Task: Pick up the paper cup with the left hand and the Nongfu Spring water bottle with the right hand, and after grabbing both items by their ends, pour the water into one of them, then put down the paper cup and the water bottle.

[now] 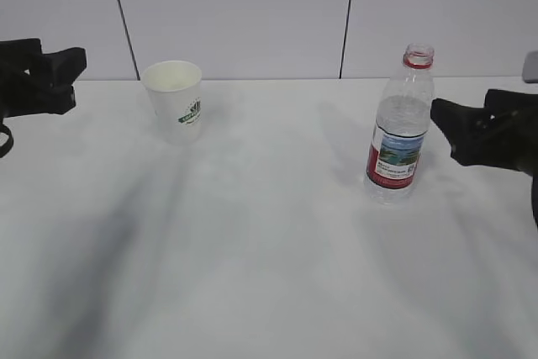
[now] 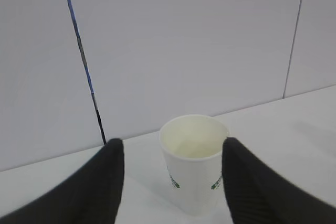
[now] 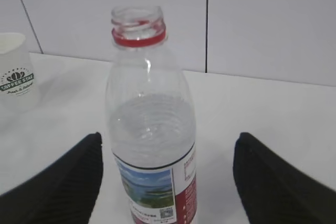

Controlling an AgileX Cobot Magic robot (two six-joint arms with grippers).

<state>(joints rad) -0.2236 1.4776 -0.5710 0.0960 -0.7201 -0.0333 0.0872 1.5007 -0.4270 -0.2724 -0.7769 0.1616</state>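
On table — paper cup between spread left gripper | bottle between spread right gripper

paper cup unobstructed, bottle unobstructed

1. The paper cup is white and tapered, with a green-and-black logo; it stands upright, mouth open, at the table's far left.
2. The Nongfu Spring water bottle is clear and ribbed, with a red neck ring and no cap; it stands upright, well apart to the right.
3. The water fills the bottle to just above its label.
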